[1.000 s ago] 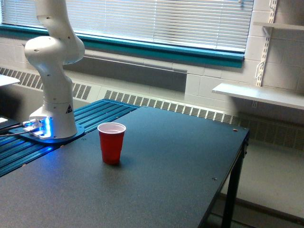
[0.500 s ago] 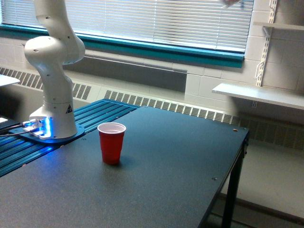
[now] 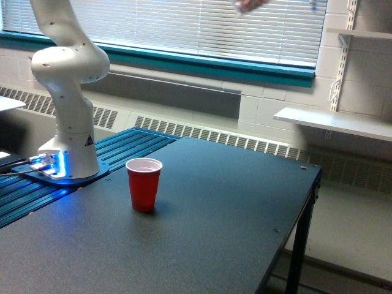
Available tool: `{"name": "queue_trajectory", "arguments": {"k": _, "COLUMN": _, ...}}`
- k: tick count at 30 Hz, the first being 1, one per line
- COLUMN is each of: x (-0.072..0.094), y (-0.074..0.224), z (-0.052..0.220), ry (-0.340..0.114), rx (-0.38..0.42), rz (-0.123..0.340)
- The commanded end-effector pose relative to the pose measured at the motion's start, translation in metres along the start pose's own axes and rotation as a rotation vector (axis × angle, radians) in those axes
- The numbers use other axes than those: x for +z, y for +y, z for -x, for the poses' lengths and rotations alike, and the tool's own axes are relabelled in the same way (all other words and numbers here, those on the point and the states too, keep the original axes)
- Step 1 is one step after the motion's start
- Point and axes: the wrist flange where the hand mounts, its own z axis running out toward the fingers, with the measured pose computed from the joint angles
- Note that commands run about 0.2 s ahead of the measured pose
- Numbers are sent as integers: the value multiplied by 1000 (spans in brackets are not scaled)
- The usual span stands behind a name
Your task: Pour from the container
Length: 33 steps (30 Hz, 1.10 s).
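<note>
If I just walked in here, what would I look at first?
Probably the bright red cup, standing upright by itself on the dark table, with a white inside. Next, the big white robot arm at the exterior view's left, its base glowing blue. At the very top edge, in front of the window blinds, there is a small blurry pinkish thing, too smeared to identify.

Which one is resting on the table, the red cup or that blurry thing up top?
The red cup, standing upright on the black table. The pinkish blur hangs at the picture's top edge, far above it.
</note>
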Motion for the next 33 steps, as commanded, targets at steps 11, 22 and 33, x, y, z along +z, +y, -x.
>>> {"name": "queue_trajectory", "arguments": {"k": 11, "x": -19, "y": 59, "z": 35, "ry": -77, "rx": 98, "rz": -6}}
{"name": "queue_trajectory", "arguments": {"k": 22, "x": -17, "y": 88, "z": 53, "ry": -128, "rx": 115, "rz": -3}}
{"name": "queue_trajectory", "arguments": {"k": 33, "x": -18, "y": 110, "z": 81, "ry": -202, "rx": 93, "rz": -29}}
